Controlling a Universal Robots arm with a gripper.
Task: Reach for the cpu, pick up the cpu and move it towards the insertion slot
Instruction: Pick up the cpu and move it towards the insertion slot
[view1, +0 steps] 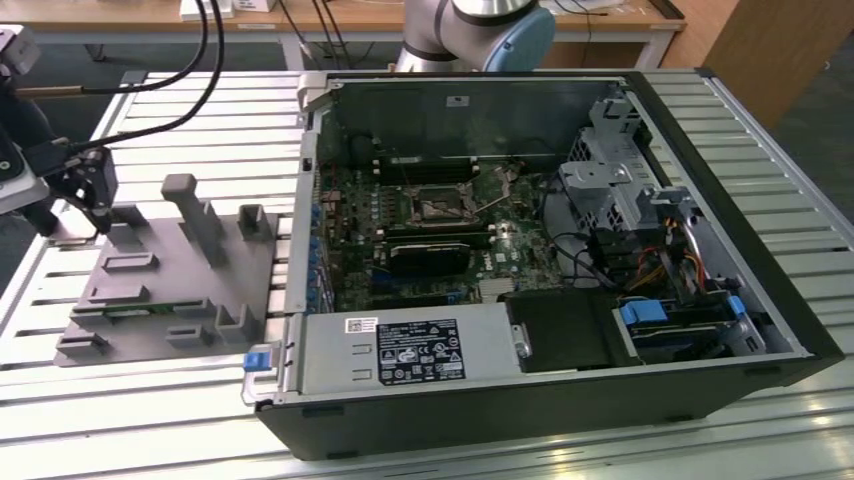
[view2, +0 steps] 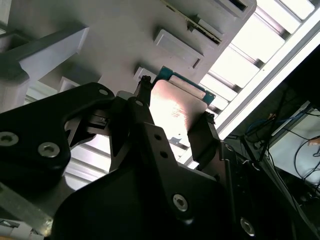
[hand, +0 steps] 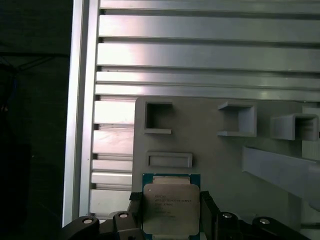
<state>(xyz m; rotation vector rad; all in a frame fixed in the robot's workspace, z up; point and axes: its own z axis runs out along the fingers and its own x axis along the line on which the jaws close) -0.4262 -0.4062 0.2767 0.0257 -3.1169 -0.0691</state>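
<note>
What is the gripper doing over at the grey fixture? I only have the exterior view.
Observer: In the first wrist view the gripper is shut on the cpu, clamped at two opposite edges.
Operator: Which face is up?
Observer: Its silvery metal top faces that camera, with a green rim around it.
Operator: Where on the fixture is it?
Observer: Next to a raised rectangular frame on the grey fixture, near the fixture's edge by the slatted table.
</note>
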